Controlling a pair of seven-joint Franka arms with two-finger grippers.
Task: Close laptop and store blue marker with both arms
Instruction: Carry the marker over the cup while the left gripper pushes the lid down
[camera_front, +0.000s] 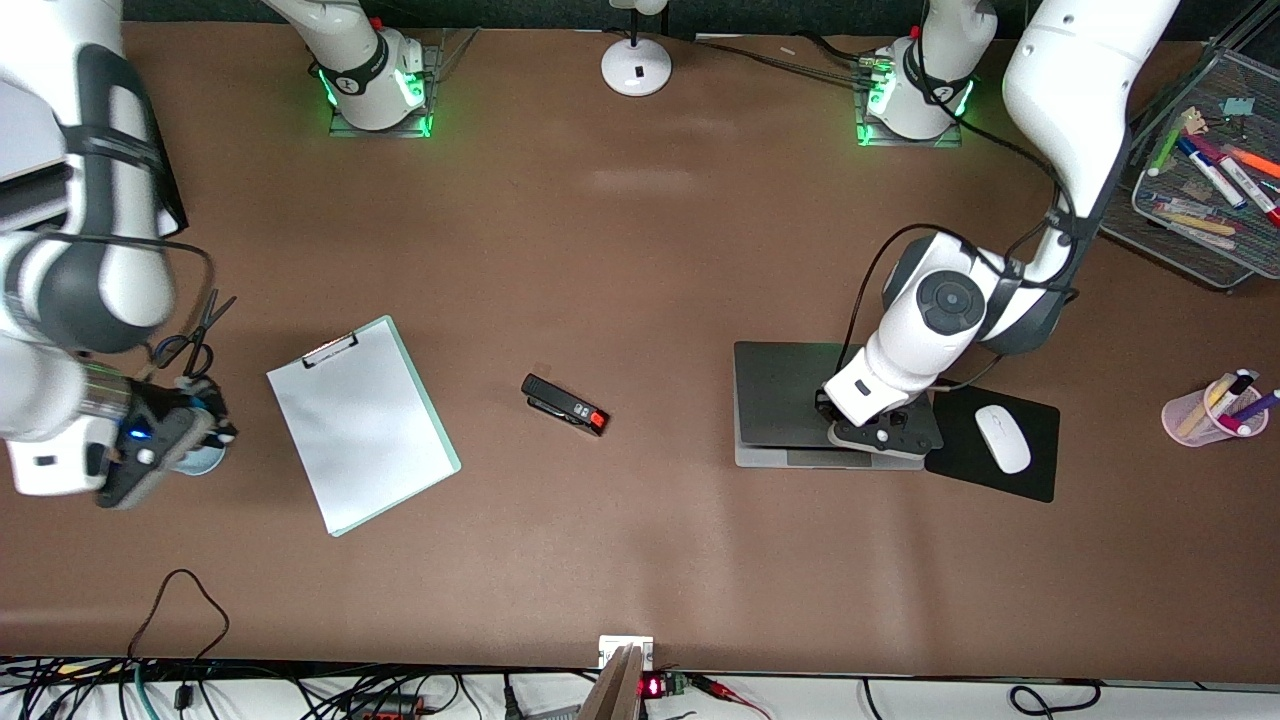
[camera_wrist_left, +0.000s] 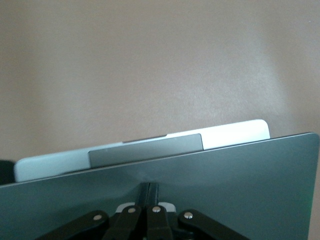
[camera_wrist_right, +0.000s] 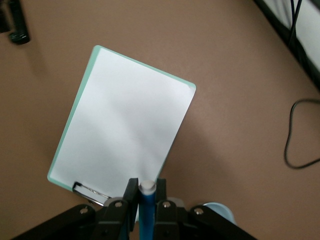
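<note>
From my station, starting at the right arm's end of the table: my right hand hangs over a pale blue cup beside the scissors, and its fingers are clamped on the blue marker, which stands upright between them with its pale end down. I judge this as the storing step: the marker is picked and waits to go down into a holder. The next move calls for lining the marker over the cup's mouth before letting go; the rim is mostly hidden under the hand, so I would go slowly.

Next comes the clipboard, then the black stapler, both well apart from either hand, with bare table between them.

At the left arm's end, my left hand has its fingers pinched together and rests against the lid of the laptop, which lies nearly flat with only a strip of the base showing past the lid's edge. I judge closing almost done; a last gentle press remains. The mouse pad and mouse sit just beside the laptop, so I would lift straight up to clear.
</note>
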